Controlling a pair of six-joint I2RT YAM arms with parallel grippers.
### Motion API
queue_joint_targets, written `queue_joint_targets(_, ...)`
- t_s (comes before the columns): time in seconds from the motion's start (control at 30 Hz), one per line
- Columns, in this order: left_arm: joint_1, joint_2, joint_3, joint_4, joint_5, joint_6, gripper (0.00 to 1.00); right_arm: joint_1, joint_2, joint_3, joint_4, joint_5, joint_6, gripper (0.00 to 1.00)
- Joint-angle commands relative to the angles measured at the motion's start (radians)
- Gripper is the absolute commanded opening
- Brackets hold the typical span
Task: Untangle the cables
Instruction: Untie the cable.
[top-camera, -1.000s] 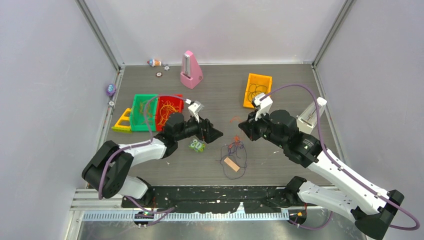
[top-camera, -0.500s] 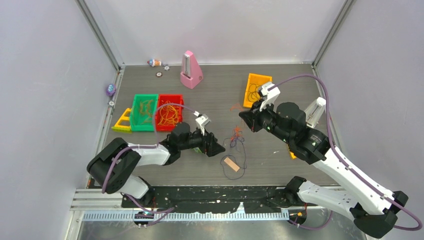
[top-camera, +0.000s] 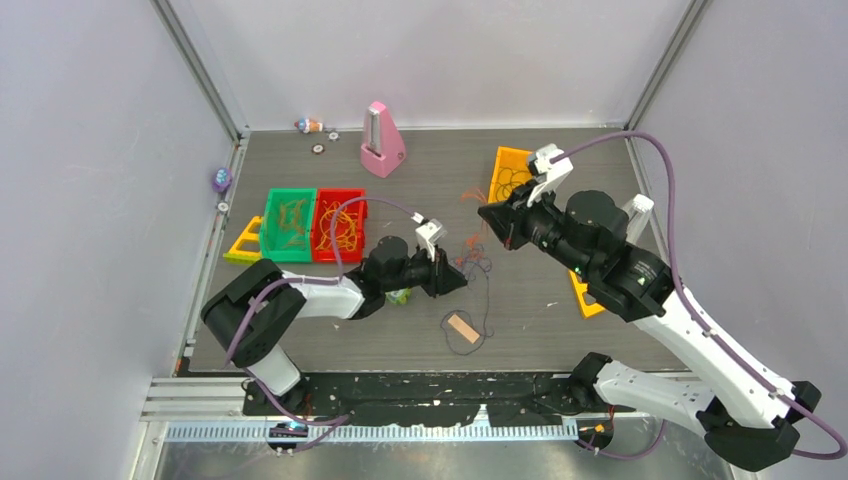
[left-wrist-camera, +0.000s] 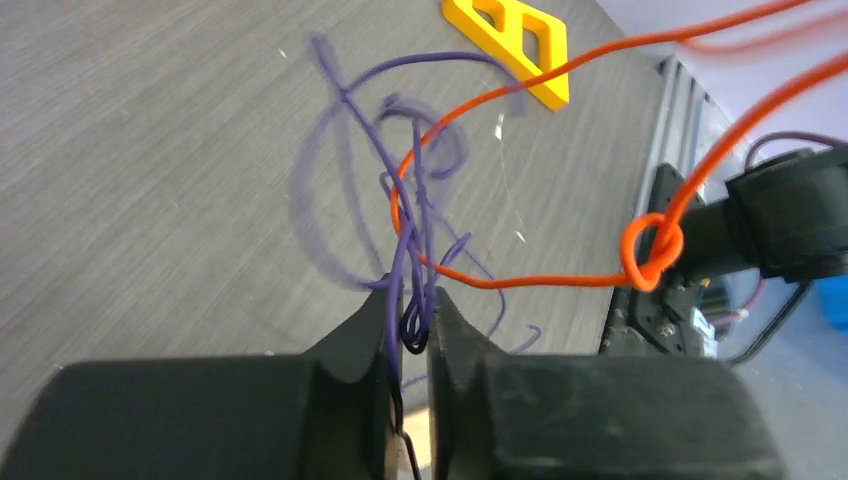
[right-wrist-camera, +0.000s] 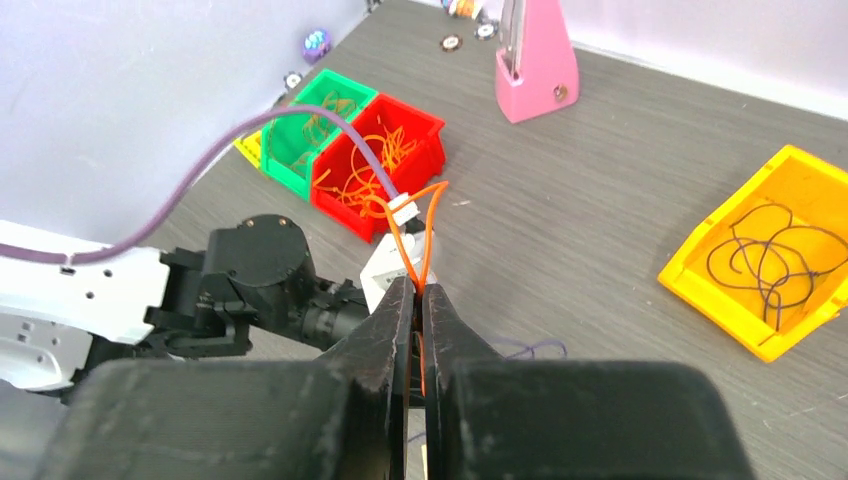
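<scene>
Cables (top-camera: 474, 262) drawn apart between the arms, mid-surface.
Left jaws, wide a second ago, have now nipped nearly shut on the purple strand (left-wrist-camera: 403, 262) low over the surface (top-camera: 440, 170); right jaws, clamped tight on the orange strand (right-wrist-camera: 432, 215), have carried it up and back, so separation has begun, though the knot (left-wrist-camera: 652, 250) may tighten.

Pink metronome (top-camera: 381, 140) upright at back of worktop (top-camera: 430, 185). Green bin (top-camera: 285, 258) touching red bin (top-camera: 330, 258), left. Yellow bin (top-camera: 520, 152) back right. Wooden block (top-camera: 462, 328) front centre.

Matt woodgrain table (top-camera: 430, 190) (smooth plastic-coated cables (left-wrist-camera: 665, 243)).
</scene>
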Motion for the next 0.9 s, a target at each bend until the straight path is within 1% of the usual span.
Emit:
queue_joint_targets(0.0,0.000,0.019,0.051,0.024,-0.095,-0.006,0.00,-0.001,0.001,0.116,0.013,0.084,-0.014,0.06)
queue_joint_targets(0.1,0.012,0.007,0.021,-0.011,-0.154,-0.018,0.00,-0.002,0.024,0.201,-0.035,0.235,-0.073,0.06)
queue_joint_targets(0.13,0.028,0.002,0.016,-0.046,-0.163,-0.033,0.00,-0.002,0.030,0.258,-0.046,0.265,-0.093,0.06)
queue_joint_targets(0.23,0.103,-0.018,-0.023,-0.100,-0.136,-0.078,0.00,-0.005,0.061,0.385,-0.075,0.420,-0.200,0.06)
queue_joint_targets(0.3,0.156,-0.038,-0.078,-0.079,-0.116,-0.110,0.00,-0.011,0.079,0.483,-0.072,0.481,-0.270,0.05)
queue_joint_targets(0.37,0.204,-0.058,-0.119,-0.078,-0.104,-0.128,0.00,-0.014,0.103,0.538,-0.072,0.529,-0.318,0.06)
queue_joint_targets(0.43,0.241,-0.075,-0.139,-0.112,-0.111,-0.137,0.00,-0.016,0.125,0.574,-0.068,0.568,-0.347,0.05)
queue_joint_targets(0.57,0.282,-0.105,-0.166,-0.166,-0.117,-0.157,0.00,-0.019,0.151,0.599,-0.041,0.654,-0.386,0.05)
queue_joint_targets(0.67,0.290,-0.142,-0.162,-0.192,-0.075,-0.123,0.00,-0.021,0.154,0.599,-0.043,0.643,-0.393,0.05)
queue_joint_targets(0.77,0.291,-0.199,-0.133,-0.320,-0.102,-0.083,0.00,-0.022,0.158,0.567,-0.070,0.652,-0.382,0.05)
queue_joint_targets(0.83,0.292,-0.241,-0.121,-0.394,-0.137,-0.058,0.00,-0.026,0.160,0.539,-0.083,0.727,-0.380,0.06)
queue_joint_targets(0.87,0.293,-0.274,-0.118,-0.417,-0.149,-0.047,0.00,-0.039,0.164,0.533,-0.117,0.776,-0.375,0.06)
